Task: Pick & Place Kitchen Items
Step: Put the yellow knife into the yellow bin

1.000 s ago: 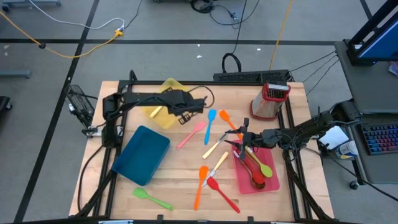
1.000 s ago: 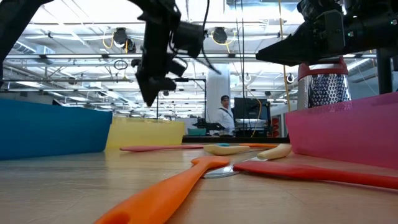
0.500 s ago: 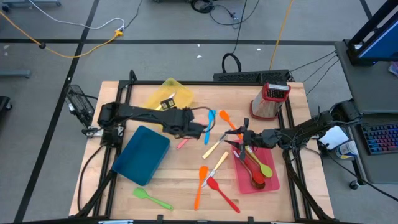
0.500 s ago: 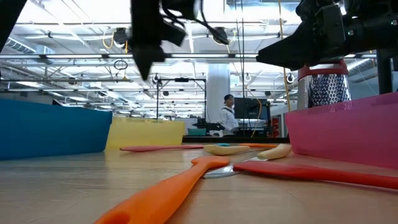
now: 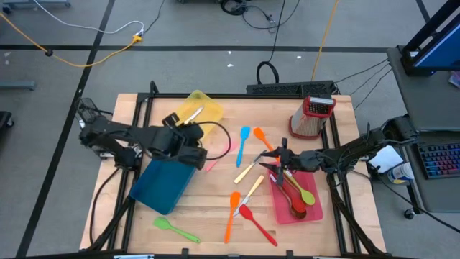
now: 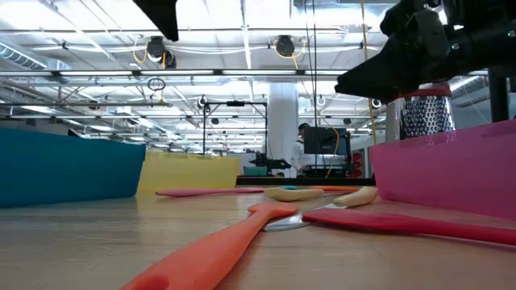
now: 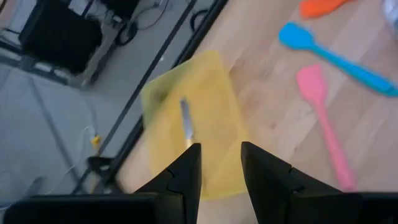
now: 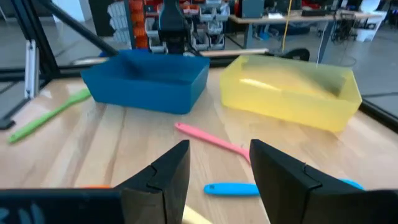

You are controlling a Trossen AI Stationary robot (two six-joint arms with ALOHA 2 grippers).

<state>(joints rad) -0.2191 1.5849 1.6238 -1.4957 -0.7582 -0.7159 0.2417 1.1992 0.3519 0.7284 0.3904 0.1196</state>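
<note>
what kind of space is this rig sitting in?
Looks like a robotics lab or workshop, not a kitchen. The wooden table stands on grey floor with loose cables, a keyboard sits beside it, and the low view shows industrial ceiling trusses and more workstations behind.
</note>
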